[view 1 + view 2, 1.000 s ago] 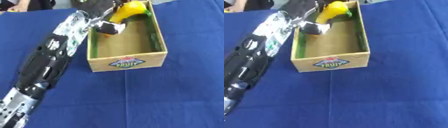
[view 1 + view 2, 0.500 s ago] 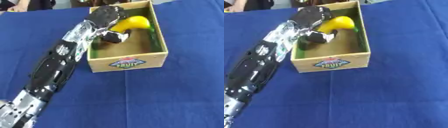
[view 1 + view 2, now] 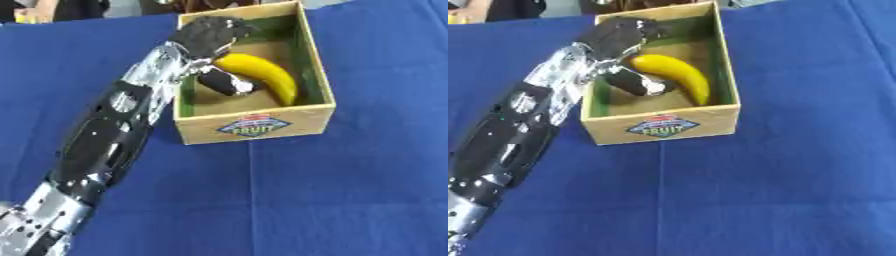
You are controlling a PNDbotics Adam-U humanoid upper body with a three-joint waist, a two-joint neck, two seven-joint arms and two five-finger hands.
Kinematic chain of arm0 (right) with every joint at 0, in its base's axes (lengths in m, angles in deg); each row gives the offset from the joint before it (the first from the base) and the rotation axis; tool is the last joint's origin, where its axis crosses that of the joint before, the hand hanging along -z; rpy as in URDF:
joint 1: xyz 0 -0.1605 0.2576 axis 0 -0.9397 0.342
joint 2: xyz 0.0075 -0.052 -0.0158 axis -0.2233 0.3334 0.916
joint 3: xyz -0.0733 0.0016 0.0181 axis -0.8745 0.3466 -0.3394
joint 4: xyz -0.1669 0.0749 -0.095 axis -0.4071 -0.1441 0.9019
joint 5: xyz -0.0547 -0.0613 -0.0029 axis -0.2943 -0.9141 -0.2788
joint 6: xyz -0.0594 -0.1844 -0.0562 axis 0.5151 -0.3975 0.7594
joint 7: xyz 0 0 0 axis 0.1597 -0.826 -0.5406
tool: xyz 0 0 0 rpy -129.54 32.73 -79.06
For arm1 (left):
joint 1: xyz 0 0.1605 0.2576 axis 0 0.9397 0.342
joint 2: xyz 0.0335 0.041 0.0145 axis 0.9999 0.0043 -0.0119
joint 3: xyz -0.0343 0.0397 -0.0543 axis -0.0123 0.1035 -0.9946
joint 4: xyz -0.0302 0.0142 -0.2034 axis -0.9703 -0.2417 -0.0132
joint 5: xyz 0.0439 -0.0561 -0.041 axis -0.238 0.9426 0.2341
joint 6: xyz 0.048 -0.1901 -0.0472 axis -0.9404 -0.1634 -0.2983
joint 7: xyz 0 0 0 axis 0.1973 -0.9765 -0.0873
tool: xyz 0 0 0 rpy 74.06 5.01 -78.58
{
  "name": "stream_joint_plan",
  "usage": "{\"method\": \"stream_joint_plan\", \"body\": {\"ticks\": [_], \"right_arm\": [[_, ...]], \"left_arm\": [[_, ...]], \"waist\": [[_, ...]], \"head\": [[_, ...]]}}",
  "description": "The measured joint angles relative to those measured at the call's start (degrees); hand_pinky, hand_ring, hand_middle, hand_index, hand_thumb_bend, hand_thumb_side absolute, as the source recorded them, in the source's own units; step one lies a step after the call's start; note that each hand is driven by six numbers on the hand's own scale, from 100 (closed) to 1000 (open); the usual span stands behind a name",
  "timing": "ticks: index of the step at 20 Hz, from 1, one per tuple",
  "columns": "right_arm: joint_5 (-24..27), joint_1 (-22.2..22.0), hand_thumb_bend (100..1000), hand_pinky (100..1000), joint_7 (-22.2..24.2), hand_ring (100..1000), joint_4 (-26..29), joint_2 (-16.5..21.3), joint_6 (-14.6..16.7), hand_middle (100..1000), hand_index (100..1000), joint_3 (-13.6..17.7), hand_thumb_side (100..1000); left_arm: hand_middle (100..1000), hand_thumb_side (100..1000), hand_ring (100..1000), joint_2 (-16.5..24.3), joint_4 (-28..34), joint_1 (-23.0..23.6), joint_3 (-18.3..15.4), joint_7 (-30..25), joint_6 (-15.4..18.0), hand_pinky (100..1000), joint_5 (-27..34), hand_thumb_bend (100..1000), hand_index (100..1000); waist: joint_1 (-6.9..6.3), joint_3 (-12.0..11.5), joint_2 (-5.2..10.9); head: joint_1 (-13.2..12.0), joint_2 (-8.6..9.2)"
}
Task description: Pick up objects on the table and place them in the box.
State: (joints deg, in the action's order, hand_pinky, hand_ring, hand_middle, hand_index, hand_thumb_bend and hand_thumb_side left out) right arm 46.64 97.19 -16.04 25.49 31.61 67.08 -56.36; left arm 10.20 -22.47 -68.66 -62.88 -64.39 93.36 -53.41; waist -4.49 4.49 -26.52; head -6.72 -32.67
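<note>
Banana [image 3: 259, 80] lies in the box [image 3: 254, 125], our left hand [image 3: 206, 36] just above its near end, fingers relaxed and holding nothing, thumb beside it. We judge this the release step; next, lift the hand clear. Box holds only the banana.

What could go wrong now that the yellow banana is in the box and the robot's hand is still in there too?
Two things might. The robot's left hand hangs low over the small wooden box, with its thumb beside the yellow banana. If the hand lifts carelessly, the thumb could drag the banana back out. The silver forearm also lies across the box's left wall, so pulling away sideways might tip or slide the box on the blue tablecloth.
</note>
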Motion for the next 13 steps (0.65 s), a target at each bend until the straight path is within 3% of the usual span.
{"method": "stream_joint_plan", "body": {"ticks": [13], "right_arm": [[0.0, -1.0, 100, 797, -0.2, 748, 0.0, 0.0, -0.3, 742, 921, 0.2, 1000]], "left_arm": [[744, 829, 769, 4.7, 15.7, 2.0, -2.0, 0.6, -4.7, 647, 9.0, 539, 903]], "waist": [[0.42, -1.9, 0.95]], "head": [[1.2, -1.06]]}}
